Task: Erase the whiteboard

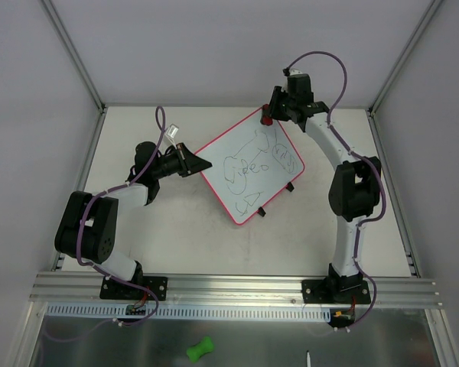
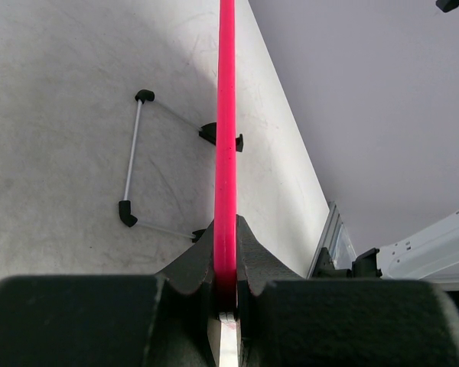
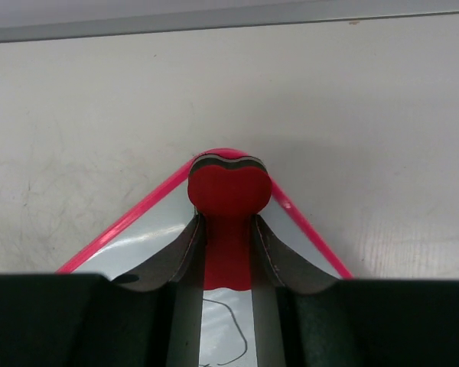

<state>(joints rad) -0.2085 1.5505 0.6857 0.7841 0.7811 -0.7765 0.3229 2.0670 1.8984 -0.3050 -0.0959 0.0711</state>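
The whiteboard (image 1: 249, 170), white with a red-pink frame and dark scribbles, lies tilted as a diamond at the table's middle. My left gripper (image 1: 200, 164) is shut on its left edge; in the left wrist view the pink frame (image 2: 226, 138) runs straight up from between my jaws (image 2: 226, 264). My right gripper (image 1: 274, 113) is shut on the small red bone-shaped eraser (image 1: 267, 119) at the board's far corner. In the right wrist view the eraser (image 3: 229, 200) rests over that corner of the whiteboard (image 3: 149, 229), with a pen line just below it.
A folding wire stand with black feet (image 2: 134, 157) shows under the board in the left wrist view. Two black clips (image 1: 276, 200) sit along the board's lower right edge. A green bone-shaped object (image 1: 200, 349) lies below the rail. Enclosure walls stand left, right and behind.
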